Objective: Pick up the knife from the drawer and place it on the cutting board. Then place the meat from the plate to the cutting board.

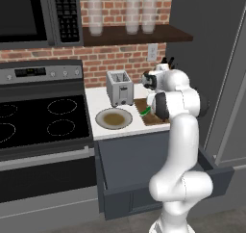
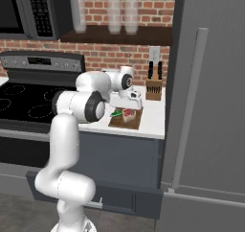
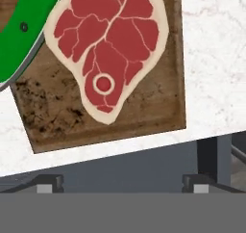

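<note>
Apparently both placements are done. From the left base camera, the round grey-rimmed plate with a tan centre is seen bare, the wide dark grey-blue drawer stands open, and the green-handled knife lies on the brown wooden cutting board.

From the right, the red-pink meat rests beside it, below the two-finger gripper.

Through the hand camera, the fingers are spread wide, holding nothing above the board.
</note>
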